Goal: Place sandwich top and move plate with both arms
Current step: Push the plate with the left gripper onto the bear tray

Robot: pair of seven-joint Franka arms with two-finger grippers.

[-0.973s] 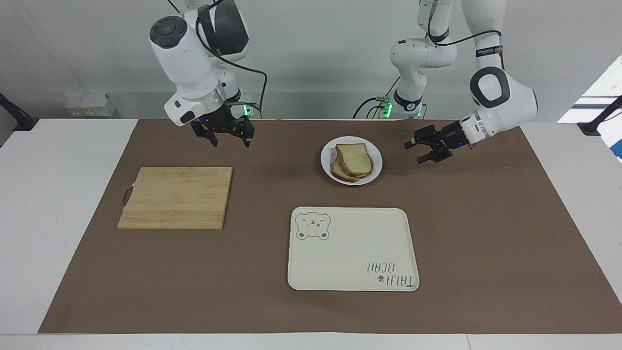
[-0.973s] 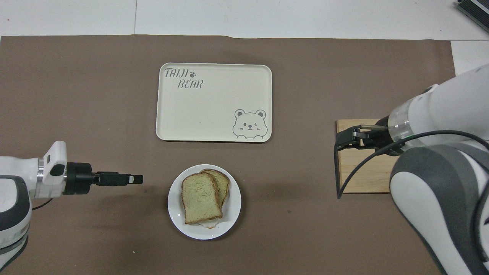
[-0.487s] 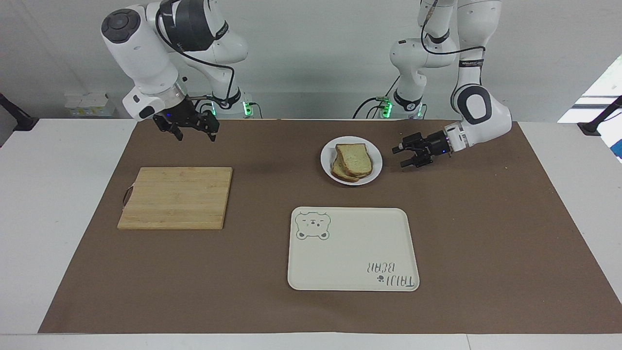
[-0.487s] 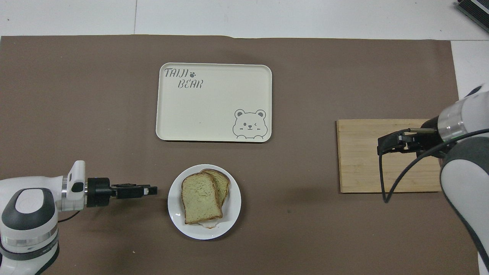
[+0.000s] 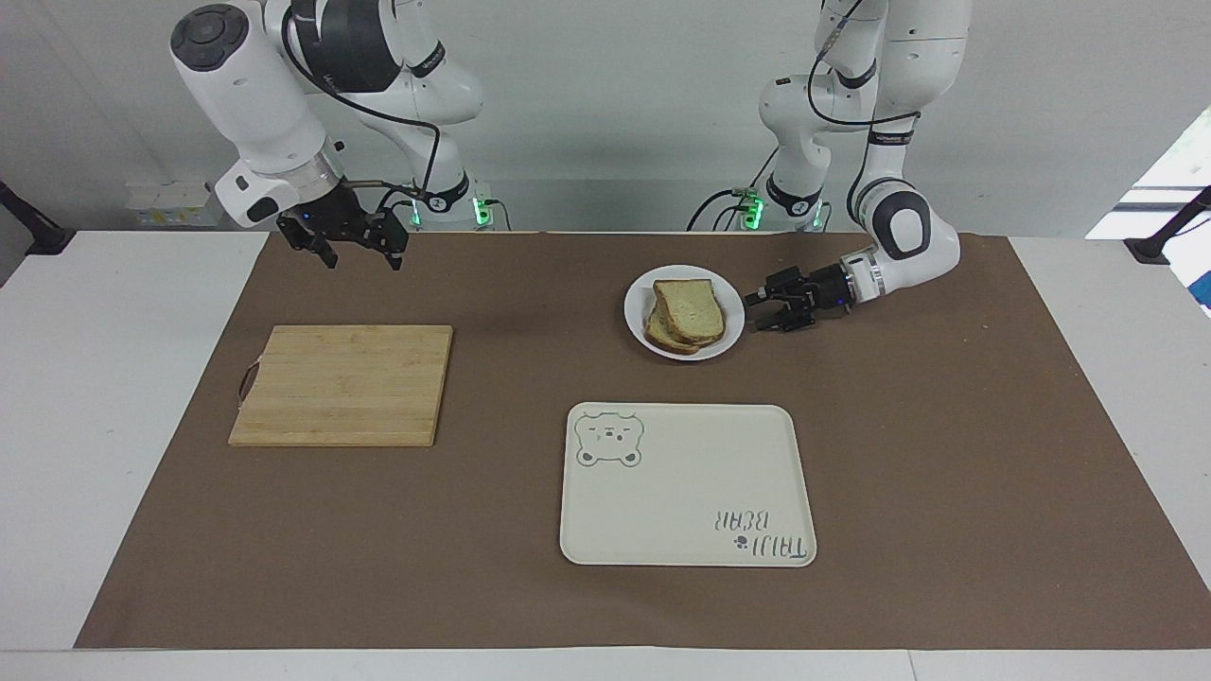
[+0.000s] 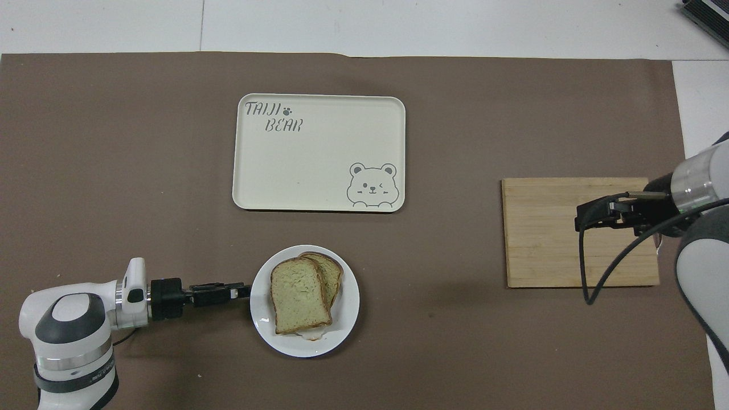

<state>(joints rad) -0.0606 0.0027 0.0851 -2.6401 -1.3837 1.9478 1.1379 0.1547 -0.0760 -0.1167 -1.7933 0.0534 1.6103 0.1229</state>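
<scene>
The small white plate (image 5: 728, 333) (image 6: 347, 319) sits on the brown mat near the robots. On it the plain sandwich top (image 5: 691, 310) (image 6: 299, 296) lies over a second slice (image 6: 333, 273), which peeks out beside it. My left gripper (image 5: 757, 314) (image 6: 245, 291) lies low and level, open, right at the plate's rim on the left arm's side. I cannot tell whether it touches the rim. My right gripper (image 5: 361, 257) (image 6: 586, 215) is open and empty, raised high over the cutting board.
A wooden cutting board (image 5: 345, 383) (image 6: 541, 239) lies toward the right arm's end of the table. A cream bear-print tray (image 5: 686, 482) (image 6: 319, 154) lies farther from the robots than the plate. A brown mat covers the table.
My left gripper has dropped and moved in to the plate's rim. My right gripper has pulled away from the plate toward its own end of the table. The bread and plate have not moved.
</scene>
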